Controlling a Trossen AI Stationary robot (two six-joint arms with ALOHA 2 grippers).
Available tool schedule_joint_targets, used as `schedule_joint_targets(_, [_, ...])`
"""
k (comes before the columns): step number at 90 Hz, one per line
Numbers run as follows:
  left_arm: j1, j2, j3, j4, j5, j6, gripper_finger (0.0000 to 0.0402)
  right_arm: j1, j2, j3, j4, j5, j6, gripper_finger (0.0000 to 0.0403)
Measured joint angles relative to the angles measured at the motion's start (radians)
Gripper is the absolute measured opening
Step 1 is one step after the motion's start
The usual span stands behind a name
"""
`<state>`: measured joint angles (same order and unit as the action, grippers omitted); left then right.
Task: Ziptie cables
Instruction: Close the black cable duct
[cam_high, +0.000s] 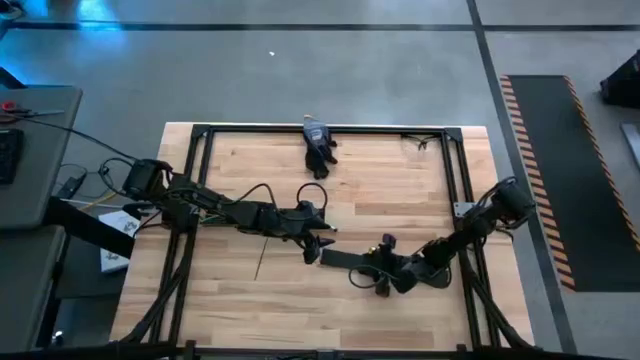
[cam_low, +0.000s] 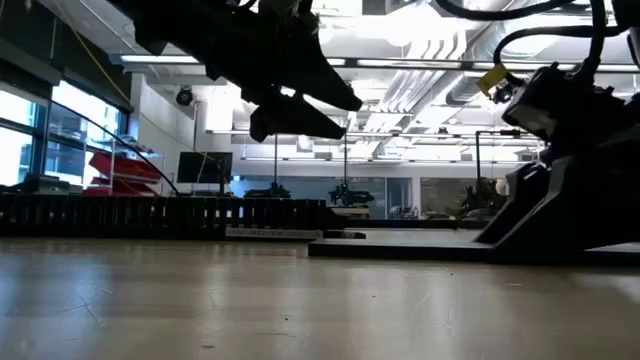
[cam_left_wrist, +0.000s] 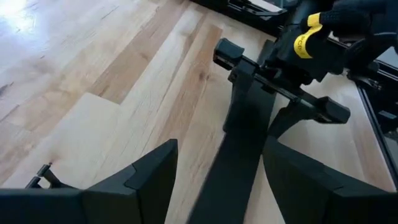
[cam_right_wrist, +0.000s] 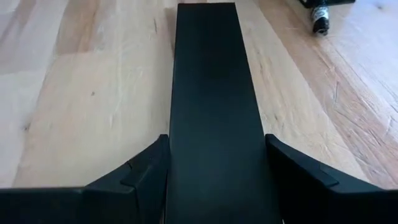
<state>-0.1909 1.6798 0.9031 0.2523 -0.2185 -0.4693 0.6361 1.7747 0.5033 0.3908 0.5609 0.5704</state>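
Black strip (cam_right_wrist: 211, 93) lies between the right hand's (cam_right_wrist: 216, 142) spread fingers (left hand (cam_left_wrist: 221, 146), likewise released, hovers above).

A pale wooden table (cam_high: 400, 190), built of glued planks, is framed by black rails. A flat black strip (cam_high: 345, 259) is laid on it near the middle. A thin dark strip (cam_high: 259, 262) is seen further left. A small dark object (cam_high: 318, 140) rests by the far rail.
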Motion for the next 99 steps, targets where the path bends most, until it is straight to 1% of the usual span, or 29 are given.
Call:
schedule_joint_targets(14, [0.001, 0.000, 0.000, 0.000, 0.056, 0.001, 0.0216, -0.001, -0.069, -0.005, -0.029, -0.040, -0.075, 0.0214])
schedule_joint_targets(28, [-0.003, 0.000, 0.000, -0.007, 0.061, 0.037, 0.0216, -0.014, -0.111, -0.004, -0.035, -0.046, -0.133, 0.0213])
schedule_joint_targets(49, [-0.001, 0.000, 0.000, -0.046, 0.079, 0.115, 0.0216, -0.035, -0.130, -0.002, -0.029, -0.044, -0.188, 0.0213])
schedule_joint_targets(58, [0.017, 0.000, 0.000, -0.078, 0.080, 0.157, 0.0216, -0.047, -0.154, -0.002, -0.033, -0.068, -0.224, 0.0213])
schedule_joint_targets(70, [0.061, 0.000, 0.000, -0.081, 0.095, 0.168, 0.0216, -0.073, -0.213, -0.001, -0.086, -0.109, -0.264, 0.0213])
schedule_joint_targets(75, [0.077, 0.000, 0.000, -0.087, 0.130, 0.214, 0.0216, -0.087, -0.240, -0.001, -0.104, -0.128, -0.275, 0.0213])
schedule_joint_targets(83, [0.093, 0.000, 0.000, -0.092, 0.189, 0.322, 0.0217, -0.107, -0.282, -0.026, -0.082, -0.159, -0.276, 0.0213])
schedule_joint_targets(91, [0.109, -0.008, 0.000, -0.122, 0.219, 0.395, 0.0220, -0.123, -0.327, -0.059, -0.076, -0.179, -0.255, 0.0213])
schedule_joint_targets(99, [0.123, -0.027, -0.001, -0.147, 0.221, 0.454, 0.0228, -0.134, -0.376, -0.086, -0.092, -0.181, -0.230, 0.0213])
